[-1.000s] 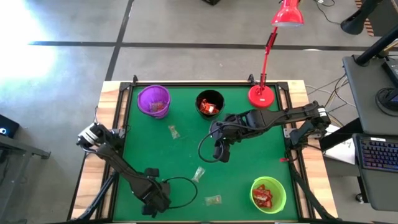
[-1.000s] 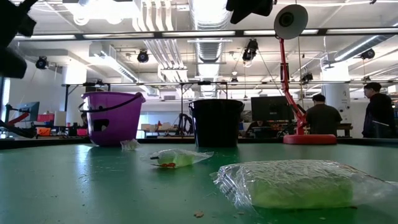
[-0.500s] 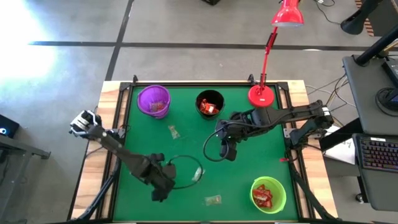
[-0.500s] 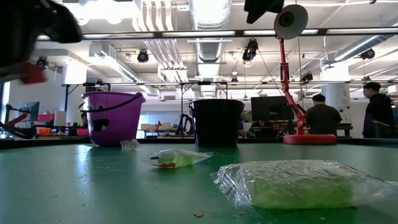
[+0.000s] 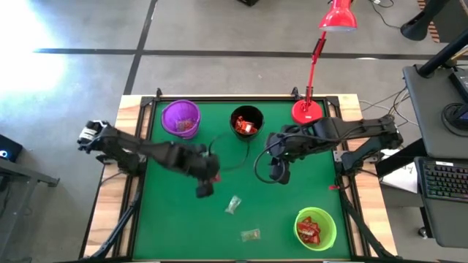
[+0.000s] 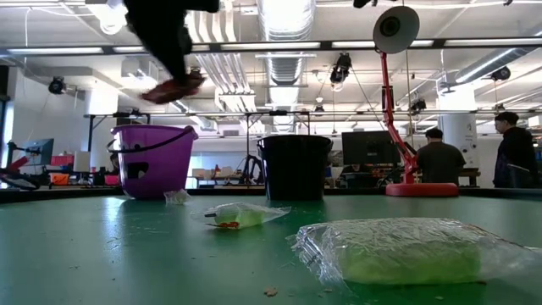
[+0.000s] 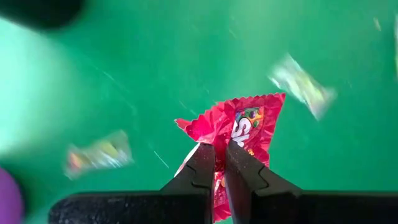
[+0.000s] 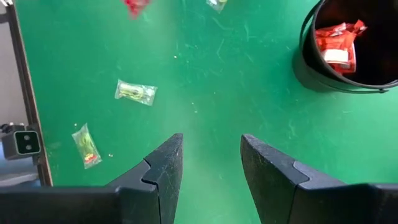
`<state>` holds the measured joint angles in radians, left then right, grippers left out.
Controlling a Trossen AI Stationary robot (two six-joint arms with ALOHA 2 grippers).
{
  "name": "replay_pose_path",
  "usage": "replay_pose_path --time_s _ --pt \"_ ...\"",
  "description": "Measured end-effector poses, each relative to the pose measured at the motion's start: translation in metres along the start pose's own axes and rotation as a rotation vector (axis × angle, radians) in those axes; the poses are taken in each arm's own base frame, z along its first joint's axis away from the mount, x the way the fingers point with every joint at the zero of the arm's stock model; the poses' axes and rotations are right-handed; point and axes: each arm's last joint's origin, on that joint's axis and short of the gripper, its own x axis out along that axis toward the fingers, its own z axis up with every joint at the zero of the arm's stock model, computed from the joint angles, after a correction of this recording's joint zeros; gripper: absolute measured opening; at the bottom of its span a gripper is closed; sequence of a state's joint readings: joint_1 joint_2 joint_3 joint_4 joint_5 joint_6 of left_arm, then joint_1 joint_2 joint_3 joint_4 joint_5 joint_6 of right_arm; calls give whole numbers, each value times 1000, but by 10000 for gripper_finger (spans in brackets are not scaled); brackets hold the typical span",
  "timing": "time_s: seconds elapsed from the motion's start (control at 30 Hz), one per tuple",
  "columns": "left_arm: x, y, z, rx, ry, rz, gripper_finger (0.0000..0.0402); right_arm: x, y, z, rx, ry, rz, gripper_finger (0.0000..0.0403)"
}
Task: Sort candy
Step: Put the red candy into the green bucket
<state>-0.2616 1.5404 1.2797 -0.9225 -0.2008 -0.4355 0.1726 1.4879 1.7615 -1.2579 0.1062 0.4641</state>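
Swinging up from the table's near-left edge, the left gripper (image 5: 205,188) is now pinching a red candy (image 7: 239,127) mid-table, with the purple cup (image 5: 180,117) lying toward eleven o'clock; the right gripper (image 5: 278,174) is hovering spread.

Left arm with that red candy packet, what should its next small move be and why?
Probably carry on toward the black cup and stop above it. The left end effector is shut on a red candy packet above the green mat, and the black cup already holds red packets. The right end effector hangs open nearby.
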Motion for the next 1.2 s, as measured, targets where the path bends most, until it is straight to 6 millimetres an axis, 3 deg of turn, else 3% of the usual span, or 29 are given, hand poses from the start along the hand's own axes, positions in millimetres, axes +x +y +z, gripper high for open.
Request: replay_pose_path --time_s 0.47,0.9,1.2 --pt "-4 103 60 -24 -365 19 0 -5 -2 0 -13 -38 -35 153" --pt "-5 188 75 -39 -529 76 0 -1 0 12 20 -170 -94 153" --pt "5 216 75 18 -539 89 0 0 -5 23 90 -245 -80 153"
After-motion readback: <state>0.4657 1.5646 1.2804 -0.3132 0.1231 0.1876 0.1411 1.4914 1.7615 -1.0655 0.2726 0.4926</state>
